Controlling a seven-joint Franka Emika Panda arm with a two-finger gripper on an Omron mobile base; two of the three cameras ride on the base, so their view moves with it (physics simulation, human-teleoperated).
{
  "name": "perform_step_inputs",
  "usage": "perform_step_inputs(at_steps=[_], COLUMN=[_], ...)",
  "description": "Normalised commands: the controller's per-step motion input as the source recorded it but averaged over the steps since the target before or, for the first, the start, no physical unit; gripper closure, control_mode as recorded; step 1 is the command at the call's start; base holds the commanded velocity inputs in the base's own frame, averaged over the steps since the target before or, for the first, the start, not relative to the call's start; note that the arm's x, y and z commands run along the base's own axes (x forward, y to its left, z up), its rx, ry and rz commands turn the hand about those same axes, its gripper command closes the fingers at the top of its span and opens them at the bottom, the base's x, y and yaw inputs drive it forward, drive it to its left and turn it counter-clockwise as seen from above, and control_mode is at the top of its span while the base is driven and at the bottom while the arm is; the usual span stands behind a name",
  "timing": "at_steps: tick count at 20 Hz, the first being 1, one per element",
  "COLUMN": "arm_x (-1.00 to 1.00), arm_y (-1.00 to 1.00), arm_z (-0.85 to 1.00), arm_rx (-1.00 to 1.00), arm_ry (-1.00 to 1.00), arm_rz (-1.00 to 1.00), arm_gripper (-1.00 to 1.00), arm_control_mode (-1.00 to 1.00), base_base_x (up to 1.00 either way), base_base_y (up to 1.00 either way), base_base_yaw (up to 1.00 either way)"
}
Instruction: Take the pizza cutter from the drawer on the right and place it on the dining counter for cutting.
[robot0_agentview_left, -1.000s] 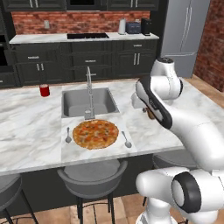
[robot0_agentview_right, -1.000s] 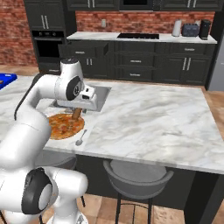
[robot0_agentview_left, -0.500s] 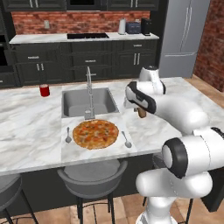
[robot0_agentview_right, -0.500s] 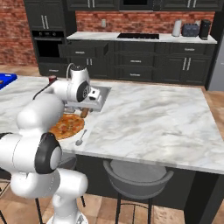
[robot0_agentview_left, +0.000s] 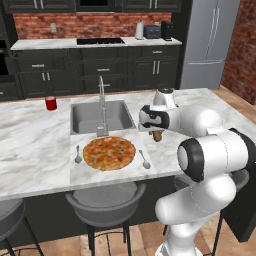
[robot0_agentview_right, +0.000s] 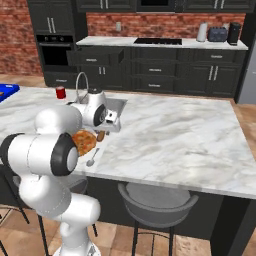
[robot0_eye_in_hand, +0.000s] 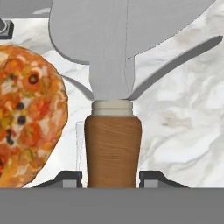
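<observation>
The pizza cutter (robot0_eye_in_hand: 113, 109) is up in the robot's grasp, its brown wooden handle pinched between the two dark fingertips of the gripper (robot0_eye_in_hand: 110, 177) and its grey wheel pointing away toward the marble. From where I stand it hangs low over the dining counter (robot0_agentview_left: 35, 145), just beside the right edge of the pizza (robot0_agentview_left: 109, 152) and close to the spoon (robot0_agentview_left: 144, 160) that lies next to it; whether the wheel touches the stone yet I cannot tell. The second spoon (robot0_agentview_left: 78, 154) sits on the pizza's far side, the sink (robot0_agentview_left: 100, 116) with its tall faucet (robot0_agentview_left: 102, 106) lies behind, and a red cup (robot0_agentview_left: 50, 103) stands well off to the left. To my eye the carrying is all but done and setting down is the step in hand. I'd want the arm to lower the cutter straight onto bare marble, clear of the crust and the spoon, until the wheel and handle rest flat. Only then should the fingers part, and the hand should lift straight away so it doesn't drag the handle or set the wheel rolling.
</observation>
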Motion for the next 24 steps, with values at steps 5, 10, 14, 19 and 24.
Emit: perform_step_inputs(at_steps=[5, 10, 14, 19, 24], arm_x=[0.11, 0.11, 0.12, 0.15, 0.17], arm_y=[0.0, 0.0, 0.0, 0.0, 0.0], arm_z=[-0.57, -0.47, -0.24, -0.17, -0.23], arm_rx=[0.0, 0.0, 0.0, 0.0, 0.0], arm_ry=[-0.02, 0.0, 0.0, 0.0, 0.0], arm_rz=[0.0, 0.0, 0.0, 0.0, 0.0], arm_gripper=[1.0, 1.0, 1.0, 1.0, 1.0], arm_control_mode=[-1.0, -1.0, -1.0, -1.0, -1.0], base_base_x=[0.0, 0.0, 0.0, 0.0, 0.0], base_base_y=[0.0, 0.0, 0.0, 0.0, 0.0], base_base_yaw=[0.0, 0.0, 0.0, 0.0, 0.0])
